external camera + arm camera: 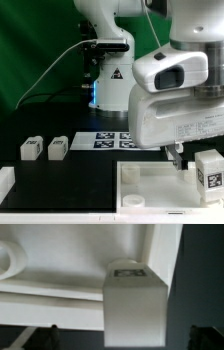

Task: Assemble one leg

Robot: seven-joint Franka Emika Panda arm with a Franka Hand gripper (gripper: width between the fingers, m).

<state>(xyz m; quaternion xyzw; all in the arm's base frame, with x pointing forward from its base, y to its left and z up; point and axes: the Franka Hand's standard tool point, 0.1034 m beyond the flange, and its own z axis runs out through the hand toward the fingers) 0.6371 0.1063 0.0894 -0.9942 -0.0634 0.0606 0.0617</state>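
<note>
A white leg (135, 303) with a black-and-white tag on its end fills the middle of the wrist view, standing upright in the corner of the white tray part (60, 291). My gripper (128, 339) is open. Its two dark fingers stand wide on either side of the leg with gaps, not touching it. In the exterior view the gripper (180, 155) hangs low over the tray part (150, 190), with a tagged leg (210, 170) just to the exterior view's right of the visible finger. Two more legs (30, 150) (57, 148) lie on the black table at the exterior view's left.
The marker board (115, 140) lies behind the tray part near the robot base. A white piece (5, 182) sits at the exterior view's left edge. A green curtain hangs behind.
</note>
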